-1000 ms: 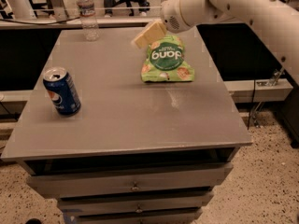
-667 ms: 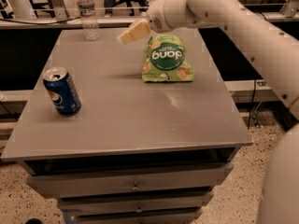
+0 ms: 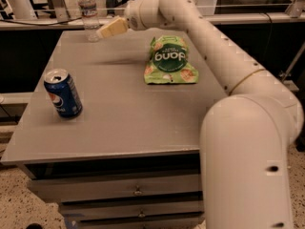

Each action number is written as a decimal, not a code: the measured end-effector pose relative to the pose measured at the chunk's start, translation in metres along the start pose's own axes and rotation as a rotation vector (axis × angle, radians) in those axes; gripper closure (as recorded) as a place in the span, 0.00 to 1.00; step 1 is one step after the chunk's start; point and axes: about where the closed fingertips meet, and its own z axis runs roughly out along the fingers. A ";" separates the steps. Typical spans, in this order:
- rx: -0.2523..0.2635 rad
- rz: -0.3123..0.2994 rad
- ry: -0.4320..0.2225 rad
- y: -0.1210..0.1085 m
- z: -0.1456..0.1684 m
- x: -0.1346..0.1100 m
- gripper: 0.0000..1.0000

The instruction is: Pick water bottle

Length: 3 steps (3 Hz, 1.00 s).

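Gripper (image 3: 110,28) hangs over the table (image 3: 124,123), back edge, just right of the water bottle (image 3: 88,14), which stands upright at far-left corner. Can't tell how wide it's set; seems to hold nothing. Approach looks abt done; grasp + lift left. Count: 1 bottle, 1 Pepsi can (image 3: 63,93), 1 green snack bag (image 3: 169,61).

Warm overhead light lays a soft sheen on the table (image 3: 143,123) and a faint shadow under the gripper (image 3: 102,31) hovering beside the bottle (image 3: 89,14), with the room behind dim.
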 end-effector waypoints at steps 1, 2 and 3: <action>0.005 -0.002 -0.023 -0.012 0.041 0.000 0.00; 0.012 -0.018 -0.021 -0.013 0.066 -0.003 0.00; 0.023 -0.035 0.006 -0.010 0.075 -0.002 0.00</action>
